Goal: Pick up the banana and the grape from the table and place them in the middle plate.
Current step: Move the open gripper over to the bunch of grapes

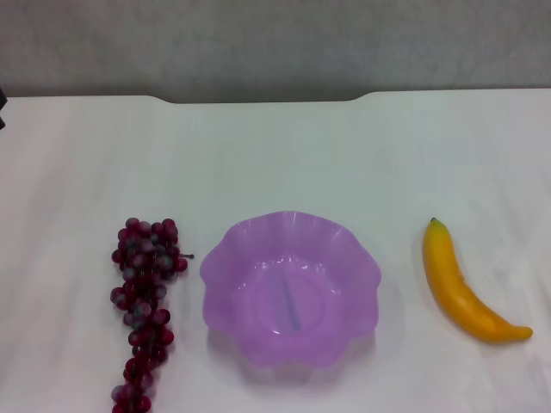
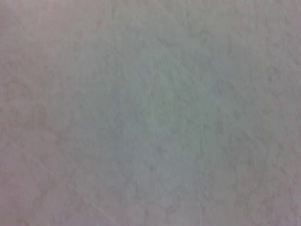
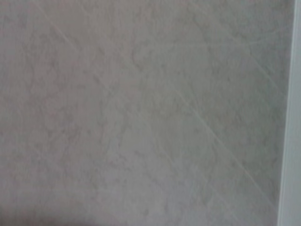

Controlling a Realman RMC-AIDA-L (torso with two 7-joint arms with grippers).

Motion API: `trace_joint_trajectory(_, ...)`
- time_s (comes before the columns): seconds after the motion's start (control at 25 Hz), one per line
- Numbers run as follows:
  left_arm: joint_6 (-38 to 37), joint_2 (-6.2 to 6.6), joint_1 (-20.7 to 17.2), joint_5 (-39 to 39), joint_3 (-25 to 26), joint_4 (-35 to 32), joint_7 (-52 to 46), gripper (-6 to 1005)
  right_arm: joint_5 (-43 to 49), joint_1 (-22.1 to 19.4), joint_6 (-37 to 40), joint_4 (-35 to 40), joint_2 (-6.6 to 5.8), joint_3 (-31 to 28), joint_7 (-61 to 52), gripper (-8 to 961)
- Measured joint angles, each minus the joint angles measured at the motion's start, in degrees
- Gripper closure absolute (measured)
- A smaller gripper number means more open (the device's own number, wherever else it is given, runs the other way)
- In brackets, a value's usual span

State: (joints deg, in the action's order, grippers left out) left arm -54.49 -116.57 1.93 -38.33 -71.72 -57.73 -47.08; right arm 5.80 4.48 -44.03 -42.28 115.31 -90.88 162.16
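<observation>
Only a sliver of my left end effector shows, at the head view's left edge. Left and right wrist cams see only a blank mottled surface, so finger state can't be told for either; both arms look parked off the work area.

Layout on the desk [image 1: 284,146], head view:
- Middle plate [image 1: 225,258]: near the front edge, approx. centred, empty inside.
- Grape [image 1: 144,301]: to the plate's left, lying lengthwise front-to-back, stem end far, tail running off at the front edge. Near the plate, not touching.
- Banana [image 1: 461,288]: to the plate's right, apart from it, dark tip pointing to the far edge, curve bending toward the front right corner.

Step in hand, my judgement: nothing picked yet; approach comes first. Recommended: left arm for grape, right arm for banana. Take the grape near the stem end so the bunch hangs in one piece; take the banana across its mid-section, fingers square to the curve. Lift clear of the scalloped rim before moving in.

Room: far half of desk is open, good for descent. Front edge is tight beside the grape.
</observation>
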Motion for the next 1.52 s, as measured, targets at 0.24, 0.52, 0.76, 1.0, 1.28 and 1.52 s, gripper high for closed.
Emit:
trace_joint_trajectory(0.24, 0.01, 0.03, 0.0, 0.0, 0.0, -0.02, -0.01, 124, 0.0, 0.0, 0.0, 0.0, 0.0, 0.0, 0.0, 74)
trace_joint_trajectory(0.52, 0.01, 0.03, 0.0, -0.05, 0.0, -0.05, -0.17, 124, 0.0, 0.0, 0.0, 0.0, 0.0, 0.0, 0.0, 73)
trace_joint_trajectory(0.76, 6.51, 0.05, -1.11, -11.05, 0.0, -8.43, -11.81, 125, 0.0, 0.0, 0.0, 0.01, 0.0, 0.0, 0.0, 73)
trace_joint_trajectory(1.0, 9.24, 0.05, -2.54, -32.71, -0.22, -21.9, -34.93, 125, 0.0, 0.0, 0.0, 0.01, 0.0, -0.01, 0.0, 73)
trace_joint_trajectory(1.28, 8.28, 0.08, -2.31, -60.48, -0.83, -35.09, -62.42, 126, 0.0, 0.0, 0.0, 0.0, 0.0, 0.0, 0.0, 73)
trace_joint_trajectory(1.52, 3.2, 0.15, 2.28, -86.13, -3.37, -40.67, -85.7, 126, 0.0, 0.05, 0.0, 0.0, 0.0, 0.14, 0.0, 73)
